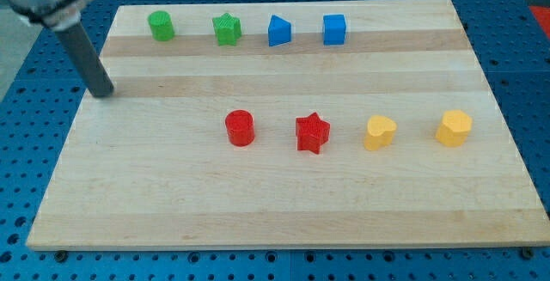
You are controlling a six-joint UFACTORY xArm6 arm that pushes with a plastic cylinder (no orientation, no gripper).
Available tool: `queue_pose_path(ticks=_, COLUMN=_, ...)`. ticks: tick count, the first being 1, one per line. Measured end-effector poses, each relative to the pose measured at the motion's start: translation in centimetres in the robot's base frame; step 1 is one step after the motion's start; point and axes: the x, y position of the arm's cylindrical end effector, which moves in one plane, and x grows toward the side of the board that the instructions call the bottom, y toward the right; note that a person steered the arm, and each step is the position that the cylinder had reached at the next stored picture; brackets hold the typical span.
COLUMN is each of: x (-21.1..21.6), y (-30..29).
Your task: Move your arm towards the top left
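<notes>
At the view's left edge of the pale wooden board (284, 186), my tip (103, 93) rests, a bare rod with no jaws, below and left of the green cylinder block (161, 25), well apart. Blue perforated table (34, 118) surrounds the board.

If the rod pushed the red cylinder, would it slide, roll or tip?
The red cylinder stands upright on its flat end, so it would probably slide rather than roll. It looks squat, so tipping seems unlikely. The wooden board looks smooth, so it should move easily. My tip is far off, toward the view's left.
</notes>
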Motion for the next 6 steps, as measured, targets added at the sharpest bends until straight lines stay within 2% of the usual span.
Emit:
queue_pose_path(ticks=1, x=-6.2, y=-1.4)
queue_pose_path(ticks=2, x=-12.7, y=0.3)
queue_pose_path(ticks=3, x=-13.7, y=1.8)
queue_pose_path(ticks=6, x=-14.6, y=0.1)
